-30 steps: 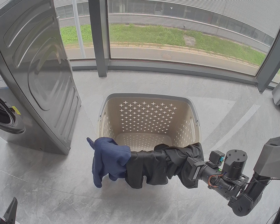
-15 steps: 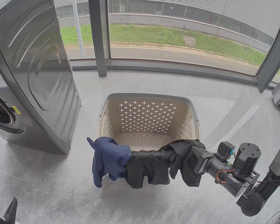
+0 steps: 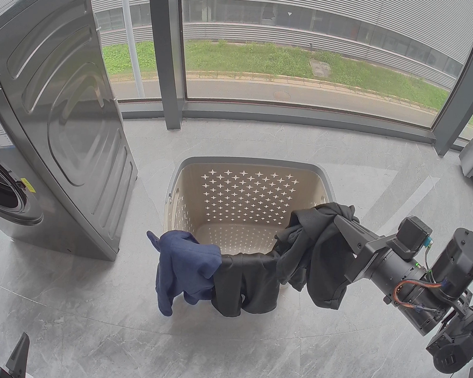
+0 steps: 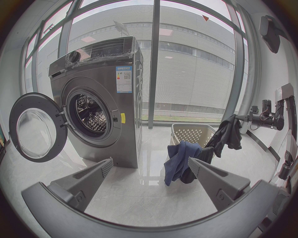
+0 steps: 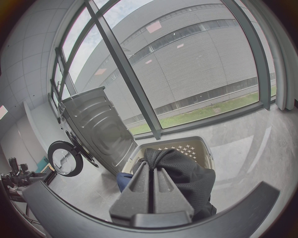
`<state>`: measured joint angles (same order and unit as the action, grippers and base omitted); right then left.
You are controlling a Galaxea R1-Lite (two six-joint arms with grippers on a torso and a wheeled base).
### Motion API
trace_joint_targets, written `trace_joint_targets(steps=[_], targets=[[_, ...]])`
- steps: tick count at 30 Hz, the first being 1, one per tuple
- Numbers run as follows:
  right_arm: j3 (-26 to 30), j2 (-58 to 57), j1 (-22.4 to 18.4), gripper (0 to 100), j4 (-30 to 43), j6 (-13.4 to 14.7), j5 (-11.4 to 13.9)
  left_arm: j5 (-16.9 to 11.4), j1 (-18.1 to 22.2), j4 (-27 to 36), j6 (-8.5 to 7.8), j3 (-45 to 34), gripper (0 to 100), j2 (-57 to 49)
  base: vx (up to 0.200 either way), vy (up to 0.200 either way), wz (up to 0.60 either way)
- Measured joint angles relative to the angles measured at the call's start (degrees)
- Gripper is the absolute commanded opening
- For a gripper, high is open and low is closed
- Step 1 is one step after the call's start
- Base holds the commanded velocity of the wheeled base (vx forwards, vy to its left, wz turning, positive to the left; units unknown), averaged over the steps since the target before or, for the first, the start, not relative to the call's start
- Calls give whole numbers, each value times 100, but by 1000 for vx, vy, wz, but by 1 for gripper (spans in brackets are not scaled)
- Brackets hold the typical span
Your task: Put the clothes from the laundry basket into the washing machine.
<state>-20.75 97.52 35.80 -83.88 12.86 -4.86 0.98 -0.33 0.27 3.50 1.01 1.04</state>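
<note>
Since the right gripper (image 3: 345, 225) has its jaws pinched tight on one bunched end of the limp black fabric garment (image 3: 318, 259), held up above the near right corner of the cream perforated plastic laundry basket (image 3: 250, 162), the job now looks like a clean lift-out. The rest of that garment hangs over the basket's near rim, and its tail touches another black garment, next to the dark blue cloth garment (image 3: 185, 270) draped over the near left corner.

So we'd go up before going sideways, tbh. Get the tail fully off the rim first, otherwise it'll probably drag the other black one onto the floor or tug the basket. Then we'd swing left to the grey metal front-loading washing machine (image 4: 125, 142). Its round glass door (image 4: 34, 127) is swung wide open, so the drum looks reachable. The left gripper (image 4: 149, 161) is held well above the floor, jaws spread and holding nothing, so it could catch the dangling end if needed.
</note>
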Motion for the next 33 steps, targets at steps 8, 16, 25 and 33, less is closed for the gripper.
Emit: trace_joint_targets(steps=[8,16,25,33], targets=[[-521,-384,140,0,210,-406,2,4,-2,0,-2,0,100,-2,0,0,0],[-827,-992,123,0,1026,-545,2,2,2,-2,0,0,100,-2,0,0,0],[-592,-1415,88,0,1111,-651,2,-2,-2,-2,0,0,100,0,-111,0,0],[-542,-1467,88,0,1069,-646,5,0,-2,-2,0,0,100,-2,-25,0,0]])
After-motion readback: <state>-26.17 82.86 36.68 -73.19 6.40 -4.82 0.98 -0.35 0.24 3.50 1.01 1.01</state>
